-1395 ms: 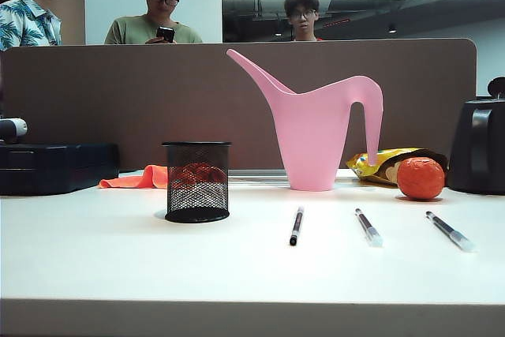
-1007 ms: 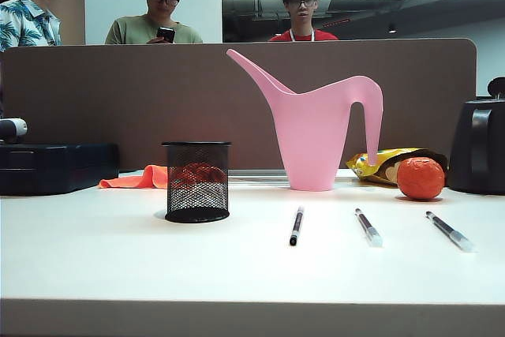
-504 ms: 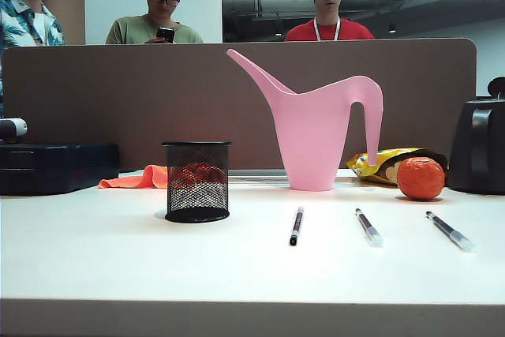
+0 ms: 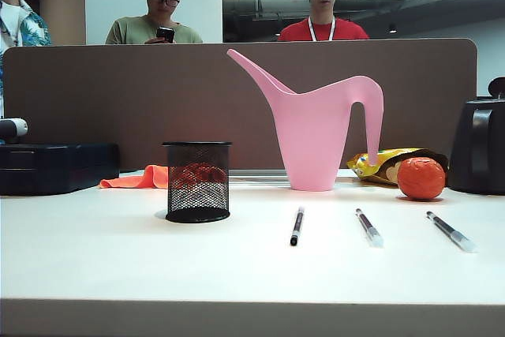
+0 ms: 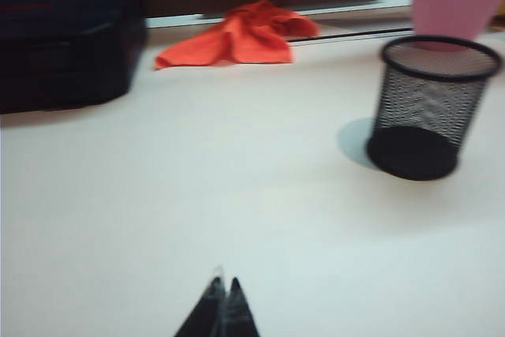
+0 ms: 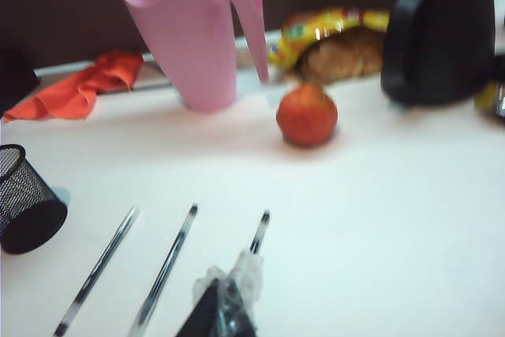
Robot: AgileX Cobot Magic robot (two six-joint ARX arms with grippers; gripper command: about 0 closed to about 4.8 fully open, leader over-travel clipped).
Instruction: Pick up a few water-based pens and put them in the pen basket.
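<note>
Three water-based pens lie side by side on the white table: a mostly black pen (image 4: pixel 296 226), a clear pen (image 4: pixel 368 227) and another clear pen (image 4: pixel 451 231). The pen basket (image 4: pixel 197 183), a black mesh cup, stands upright to their left. Neither gripper shows in the exterior view. In the right wrist view my right gripper (image 6: pixel 229 290) is shut, its tips wrapped in clear film, held high above the table, still well away from the nearest pen (image 6: pixel 260 232); two more pens (image 6: pixel 167 266) (image 6: pixel 95 270) lie beside it. My left gripper (image 5: pixel 223 286) is shut over bare table, well away from the basket (image 5: pixel 430 108).
A tall pink watering can (image 4: pixel 316 128) stands behind the pens. An orange ball (image 4: pixel 420 177), a yellow snack bag (image 4: pixel 379 163) and a black kettle (image 4: pixel 477 147) sit at the back right. An orange cloth (image 4: pixel 138 179) and a black case (image 4: pixel 55 167) lie at the back left.
Nothing on the table has moved in the exterior view. Only the people behind the partition have shifted.
</note>
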